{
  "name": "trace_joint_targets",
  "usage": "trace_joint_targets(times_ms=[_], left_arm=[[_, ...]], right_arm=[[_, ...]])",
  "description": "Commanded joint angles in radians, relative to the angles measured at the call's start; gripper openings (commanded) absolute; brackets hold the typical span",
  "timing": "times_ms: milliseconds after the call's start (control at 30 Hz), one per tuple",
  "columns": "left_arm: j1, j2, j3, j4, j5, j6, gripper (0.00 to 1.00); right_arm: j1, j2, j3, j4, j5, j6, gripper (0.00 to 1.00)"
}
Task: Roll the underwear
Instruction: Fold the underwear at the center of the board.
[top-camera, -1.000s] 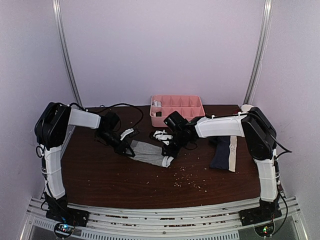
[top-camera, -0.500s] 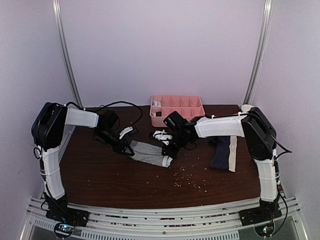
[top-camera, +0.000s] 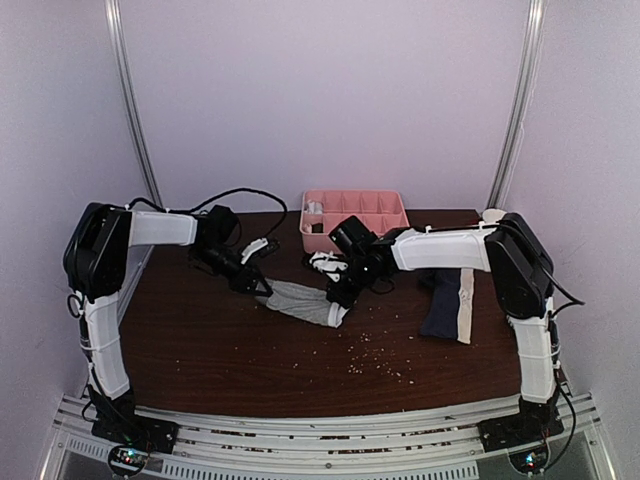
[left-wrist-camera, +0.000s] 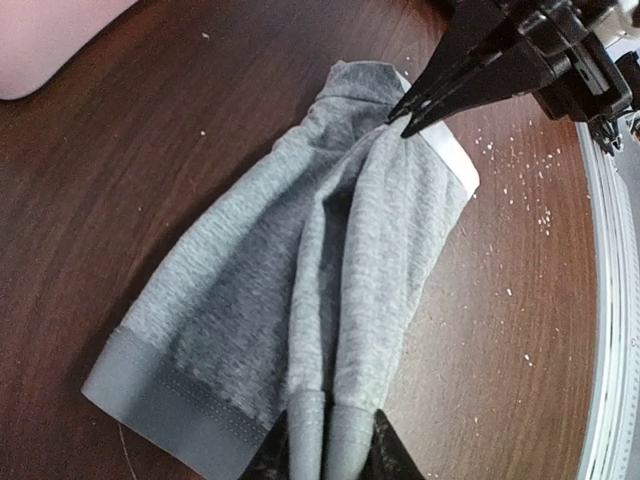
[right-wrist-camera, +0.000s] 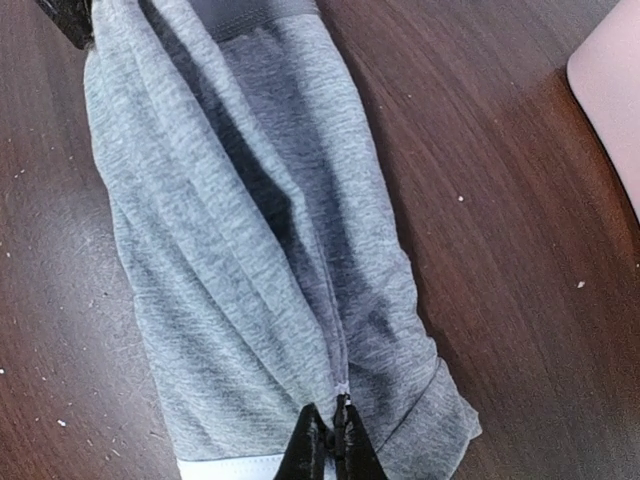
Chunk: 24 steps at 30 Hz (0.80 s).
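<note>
as 2 end effectors pinch 1 grey brief, 1 navy brief rests.

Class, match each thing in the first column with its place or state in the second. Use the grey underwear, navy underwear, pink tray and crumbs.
Things:
1. grey underwear
2. navy underwear
3. pink tray
4. crumbs

Places or states:
A. at the far edge of the table
B. scattered near the middle
C. pinched at its ends by the left claw and right claw
D. lying untouched on the right

Pairs: 1-C, 2-D, 3-A, 4-B
</note>
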<state>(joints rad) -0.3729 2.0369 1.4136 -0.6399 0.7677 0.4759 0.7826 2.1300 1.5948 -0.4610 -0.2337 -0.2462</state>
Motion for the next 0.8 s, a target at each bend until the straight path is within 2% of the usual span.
trace_joint_targets(times_ms=[0,400,600,767], left_arm=[[0.008,0.042,0.06,0.0,0.007,-0.015,0.23],[0.01,0.199,0.193,0.046,-0.107,-0.119,0.26],[0.011,0.214,0.191,0.092,-0.154,-0.153,0.41],[0.021,0.204,0.172,0.125,-0.21,-0.182,0.52]], right_arm=[[-0.018,-0.017,0.014,0.001,0.048,0.03,0.0],[-0.07,0.115,0.063,-0.016,0.081,0.058,0.0],[-0.083,0.143,0.063,-0.033,0.088,0.05,0.01],[-0.089,0.151,0.057,-0.033,0.086,0.045,0.07]])
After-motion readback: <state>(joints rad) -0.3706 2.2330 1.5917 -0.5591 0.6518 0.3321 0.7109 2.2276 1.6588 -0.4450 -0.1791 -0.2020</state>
